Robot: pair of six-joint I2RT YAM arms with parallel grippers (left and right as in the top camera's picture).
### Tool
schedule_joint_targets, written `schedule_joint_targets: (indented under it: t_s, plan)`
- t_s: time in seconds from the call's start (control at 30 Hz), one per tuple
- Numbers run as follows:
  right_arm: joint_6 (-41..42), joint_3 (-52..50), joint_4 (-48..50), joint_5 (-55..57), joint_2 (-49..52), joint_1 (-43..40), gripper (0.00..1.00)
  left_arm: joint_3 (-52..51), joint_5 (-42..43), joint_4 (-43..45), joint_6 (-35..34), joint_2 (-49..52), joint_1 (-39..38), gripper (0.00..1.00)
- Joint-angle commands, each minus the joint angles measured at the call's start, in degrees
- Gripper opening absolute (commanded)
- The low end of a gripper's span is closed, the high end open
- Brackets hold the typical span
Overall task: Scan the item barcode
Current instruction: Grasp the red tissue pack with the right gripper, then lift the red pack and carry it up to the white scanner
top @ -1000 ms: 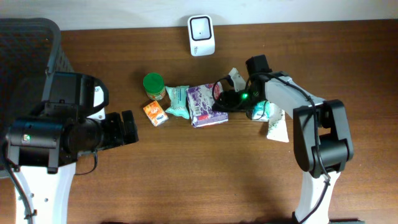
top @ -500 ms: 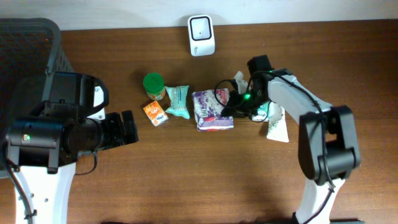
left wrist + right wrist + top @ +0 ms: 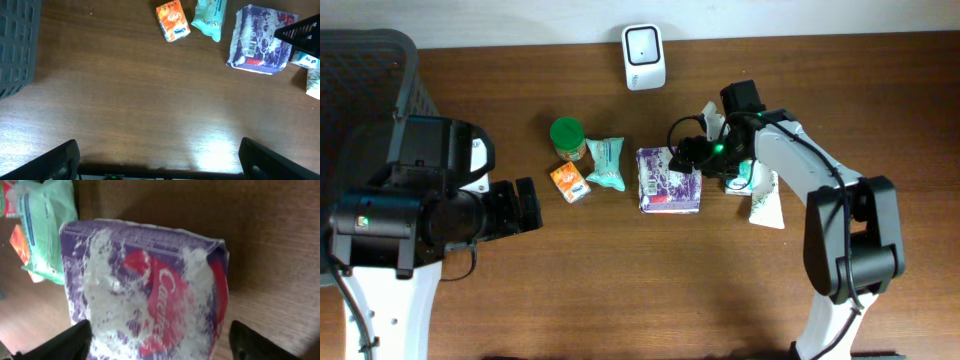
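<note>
Overhead, the purple plastic pack with red and white print [image 3: 669, 180] lies flat on the brown wooden counter [image 3: 620, 290], right of centre, nearer than the white box-shaped scanner [image 3: 644, 56]. The right fingers [image 3: 70, 340] stand wide above its far right corner, holding nothing. The left fingers [image 3: 55, 160] gape wide and empty at the left.

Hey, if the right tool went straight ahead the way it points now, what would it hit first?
The purple package, lying directly ahead of the right tool; depth is hard to judge, but it looks close.
</note>
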Motion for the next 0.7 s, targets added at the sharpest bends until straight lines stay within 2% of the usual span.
schedule_joint_targets:
  t_s: [0.0,0.13,0.17,0.33,0.43,0.5,0.67]
  plan:
    - [-0.1,-0.7,0.6,-1.7,4.4,-0.1,0.69,0.2,-0.4,0.1,0.5,-0.5,0.1,0.99]
    - [-0.1,-0.7,0.6,-4.5,6.0,-0.1,0.17,0.2,-0.4,0.0,0.5,-0.5,0.1,0.99]
    - [-0.1,-0.3,0.6,-8.9,5.9,-0.2,0.04,0.2,-0.4,0.1,0.5,-0.5,0.1,0.99]
    - [-0.1,7.7,-4.4,-11.3,2.7,-0.3,0.04,0.2,-0.4,0.0,0.5,-0.5,0.1,0.99]
    - [-0.2,16.8,-10.0,-4.9,-0.8,-0.2,0.04,0.2,-0.4,0.0,0.5,-0.5,0.1,0.99]
    - [-0.3,22.1,-12.1,-4.6,-2.6,-0.1,0.04,0.2,-0.4,0.1,0.5,-0.5,0.1,0.99]
    - [-0.9,26.8,-8.8,2.2,-6.9,-0.2,0.04,0.2,-0.4,0.1,0.5,-0.5,0.1,0.99]
